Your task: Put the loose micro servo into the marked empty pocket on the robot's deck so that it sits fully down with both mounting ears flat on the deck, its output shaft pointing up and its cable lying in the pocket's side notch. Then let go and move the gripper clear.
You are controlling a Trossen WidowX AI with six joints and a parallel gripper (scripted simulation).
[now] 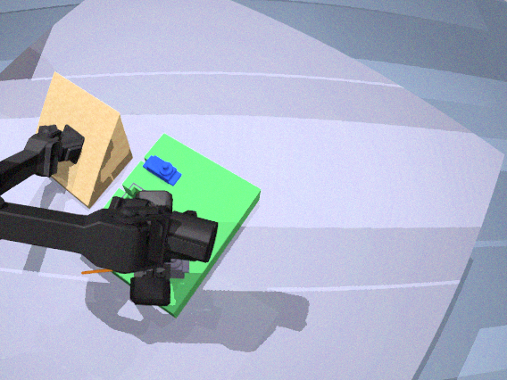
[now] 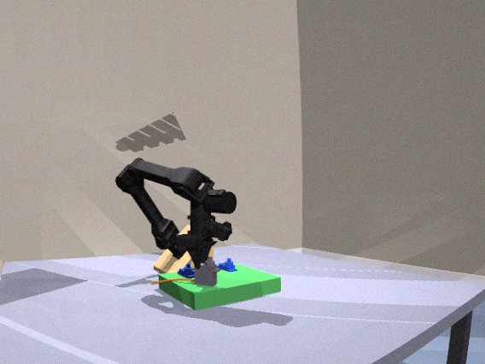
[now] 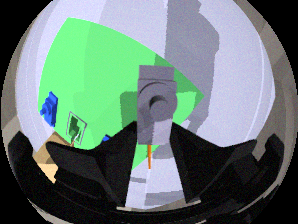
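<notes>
The grey micro servo (image 1: 180, 268) (image 2: 206, 275) (image 3: 156, 90) is upright at the deck's near corner, output shaft up. Whether it touches the deck is hard to tell. My gripper (image 2: 205, 261) (image 3: 153, 125) is shut on its body, near the cable end; in the top view the arm hides the fingers. The orange cable (image 1: 95, 271) (image 2: 171, 280) (image 3: 149, 157) sticks out past the edge of the green deck (image 1: 214, 187) (image 2: 256, 278) (image 3: 100, 55). The empty pocket (image 1: 131, 191) (image 3: 75, 127), outlined in light grey, lies away from the servo, partly covered by the arm in the top view.
A blue servo (image 1: 162, 169) (image 2: 228, 266) (image 3: 49, 109) sits on one side of the pocket and another blue servo (image 2: 187, 271) (image 3: 106, 138) on the other. A wooden wedge (image 1: 85, 120) (image 2: 164, 262) (image 3: 47, 162) stands beside the deck, with a black arm part over it.
</notes>
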